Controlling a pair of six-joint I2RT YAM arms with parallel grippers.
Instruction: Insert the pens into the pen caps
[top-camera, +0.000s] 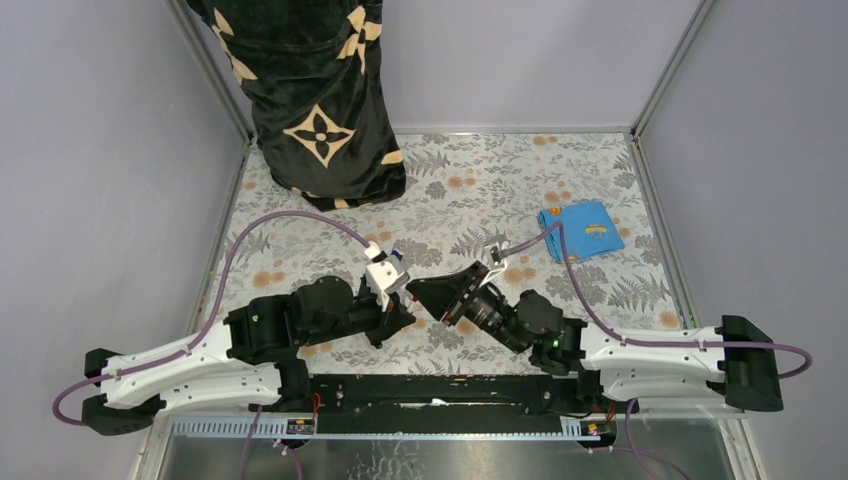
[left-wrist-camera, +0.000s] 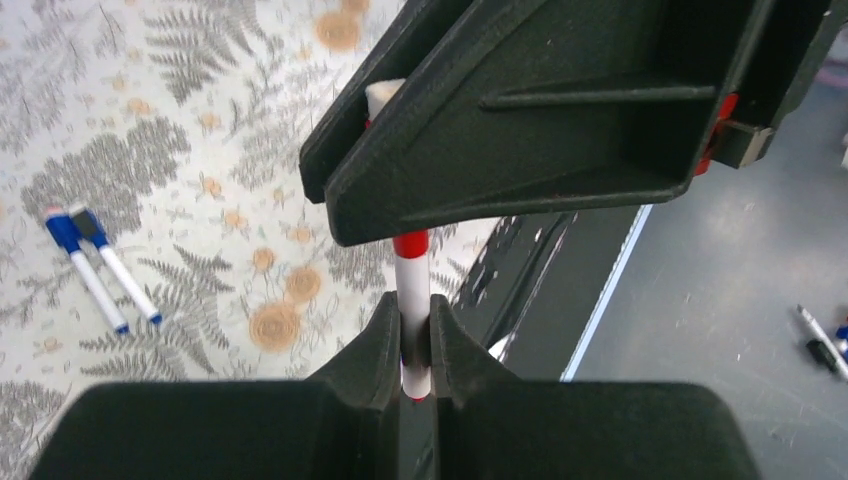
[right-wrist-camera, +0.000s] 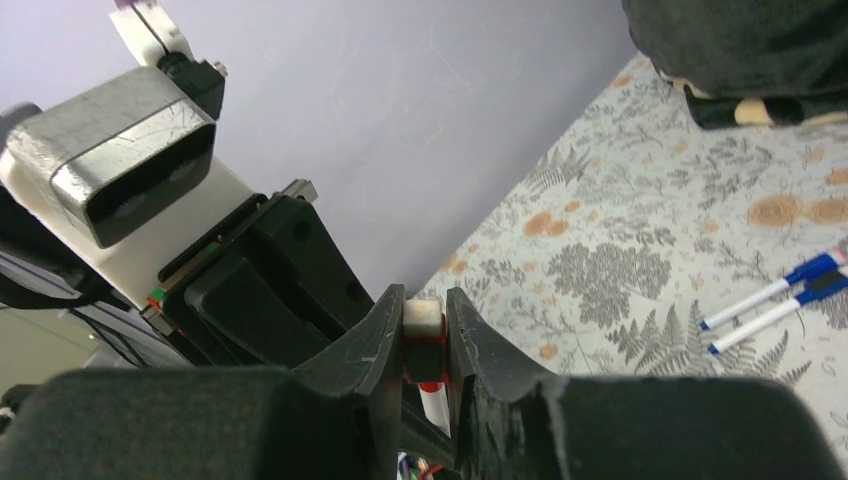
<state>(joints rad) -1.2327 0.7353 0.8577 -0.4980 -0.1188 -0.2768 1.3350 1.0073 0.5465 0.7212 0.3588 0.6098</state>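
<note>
My left gripper (left-wrist-camera: 414, 312) is shut on the white barrel of the red pen (left-wrist-camera: 412, 280). My right gripper (right-wrist-camera: 425, 308) is shut on the red pen cap (right-wrist-camera: 424, 350), which has a white end. The two grippers meet tip to tip above the table's middle, the left gripper (top-camera: 406, 302) against the right gripper (top-camera: 426, 292). The pen's red collar sits at the cap's mouth; how far it is in is hidden by the right gripper's fingers (left-wrist-camera: 520, 120). Two blue pens (left-wrist-camera: 95, 268) lie side by side on the tablecloth, also in the right wrist view (right-wrist-camera: 775, 302).
A folded blue cloth (top-camera: 581, 230) lies at the back right. A black patterned garment (top-camera: 310, 90) hangs at the back left. Frame posts and grey walls bound the floral tablecloth (top-camera: 480, 190). A pen-like object (left-wrist-camera: 822, 342) lies on the grey floor beyond the table edge.
</note>
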